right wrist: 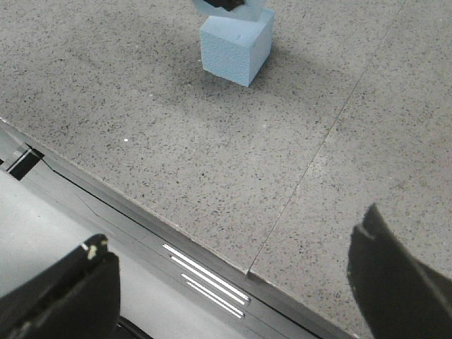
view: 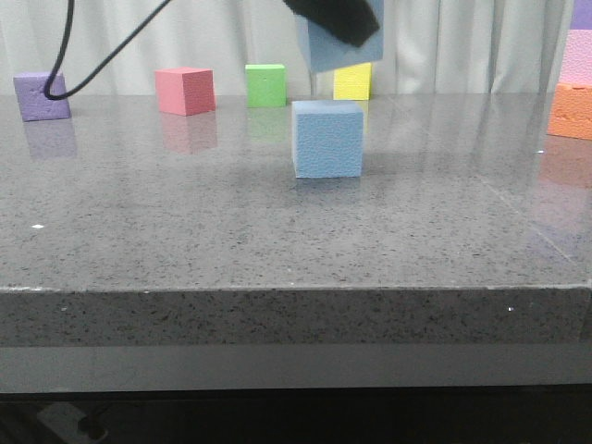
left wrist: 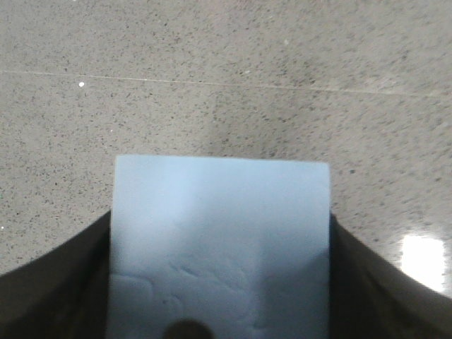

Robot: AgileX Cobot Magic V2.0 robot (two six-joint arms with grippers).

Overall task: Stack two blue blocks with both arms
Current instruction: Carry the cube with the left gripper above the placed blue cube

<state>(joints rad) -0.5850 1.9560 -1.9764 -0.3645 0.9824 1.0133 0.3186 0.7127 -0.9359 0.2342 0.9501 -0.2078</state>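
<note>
While one blue block (view: 327,139) sits on the grey speckled table (view: 185,231) about midway across and toward the far edge, the second blue block (view: 335,51) hangs in the air directly over it in the front view, a clear gap between the two, with the left hand (view: 335,18) covering its upper part as a matte black shape. Along the far edge stand a purple cube (view: 42,96) near the far left corner, then a pink cube (view: 186,91), a green cube (view: 266,85) and a yellow cube (view: 352,81) partly behind the lifted block; an orange cube (view: 570,111) sits at the right edge. From the left wrist camera, the held block (left wrist: 220,247) fills the space between the two dark fingers (left wrist: 56,282), which press against its opposite sides, the table well below. From the right wrist camera, the right hand (right wrist: 233,296) is spread wide and grasps nothing, hanging over the table's near edge, its fingers (right wrist: 63,296) well apart; the resting block (right wrist: 236,46) lies farther in on the table, the lifted one just showing above it.
</note>
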